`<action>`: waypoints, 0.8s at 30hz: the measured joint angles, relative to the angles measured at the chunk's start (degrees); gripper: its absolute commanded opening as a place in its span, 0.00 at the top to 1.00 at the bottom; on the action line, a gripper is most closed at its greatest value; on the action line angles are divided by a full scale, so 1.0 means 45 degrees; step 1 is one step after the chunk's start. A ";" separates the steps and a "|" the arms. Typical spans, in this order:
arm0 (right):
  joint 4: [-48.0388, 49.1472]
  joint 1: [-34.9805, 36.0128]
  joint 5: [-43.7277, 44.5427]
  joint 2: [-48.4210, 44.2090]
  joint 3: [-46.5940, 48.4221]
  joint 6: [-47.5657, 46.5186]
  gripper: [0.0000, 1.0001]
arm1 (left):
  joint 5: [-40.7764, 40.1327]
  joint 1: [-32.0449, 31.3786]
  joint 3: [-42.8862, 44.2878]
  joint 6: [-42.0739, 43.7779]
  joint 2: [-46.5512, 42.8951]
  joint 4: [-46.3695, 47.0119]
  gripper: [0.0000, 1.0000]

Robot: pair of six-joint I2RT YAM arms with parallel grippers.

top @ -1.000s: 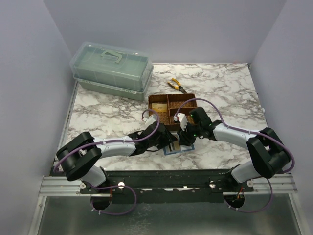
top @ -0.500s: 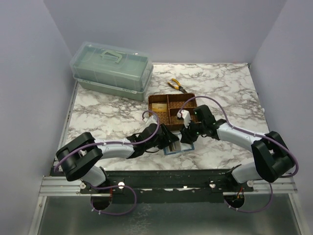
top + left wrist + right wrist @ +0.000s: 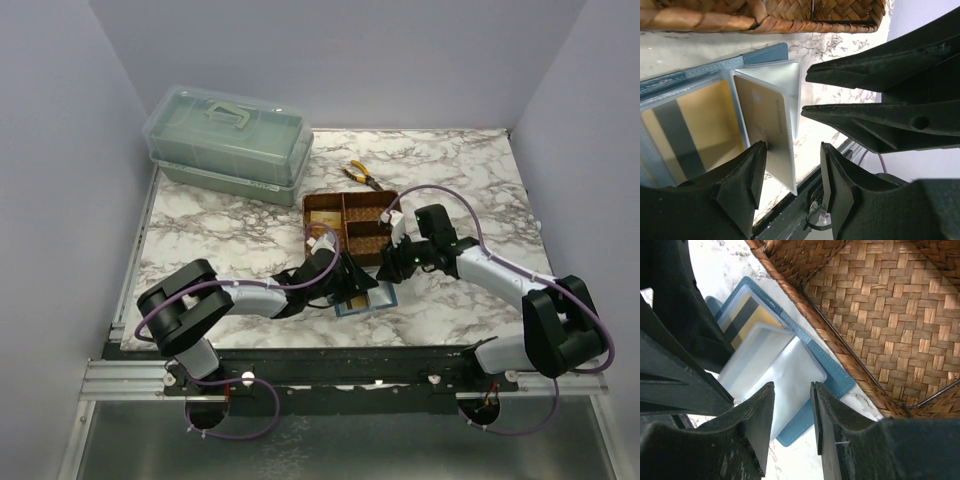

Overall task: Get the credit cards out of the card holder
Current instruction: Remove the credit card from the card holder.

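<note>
Card holder (image 3: 837, 382) lies open on the marble table (image 3: 220, 240), just beside the near wall of the woven tray (image 3: 880, 315). Its clear sleeves are fanned up, and gold credit cards (image 3: 700, 115) show inside them: one flat with a dark stripe, another standing in a raised sleeve. The left gripper (image 3: 792, 155) has its jaws moderately apart around that raised sleeve — whether either pad presses it I cannot tell — while the right gripper (image 3: 792, 395) hovers over the pale sleeves, jaws narrowly parted, holding nothing.
</note>
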 measured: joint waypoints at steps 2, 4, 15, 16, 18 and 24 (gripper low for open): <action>-0.0019 -0.0185 -0.0267 0.0005 0.0092 0.0131 0.58 | 0.0199 0.0000 0.0165 -0.0005 0.0243 0.0126 0.46; -0.0073 -0.0335 -0.0510 0.0024 0.0180 0.0262 0.58 | 0.0316 0.0000 0.0277 0.0000 0.0369 0.0223 0.46; -0.0544 -0.0772 -0.1384 0.0510 0.0277 0.0593 0.55 | 0.0602 0.0000 0.0432 -0.0005 0.0709 0.0588 0.46; -0.0631 -0.0782 -0.1443 0.0554 0.0316 0.0602 0.51 | 0.0602 0.0000 0.0432 -0.0005 0.0719 0.0583 0.46; -0.0704 -0.0831 -0.1530 0.0568 0.0403 0.0714 0.44 | 0.0602 0.0000 0.0432 0.0000 0.0719 0.0622 0.45; -0.0699 -0.1365 -0.1967 0.0549 0.0447 0.0986 0.44 | 0.0597 0.0000 0.0340 0.0155 0.0680 0.1025 0.45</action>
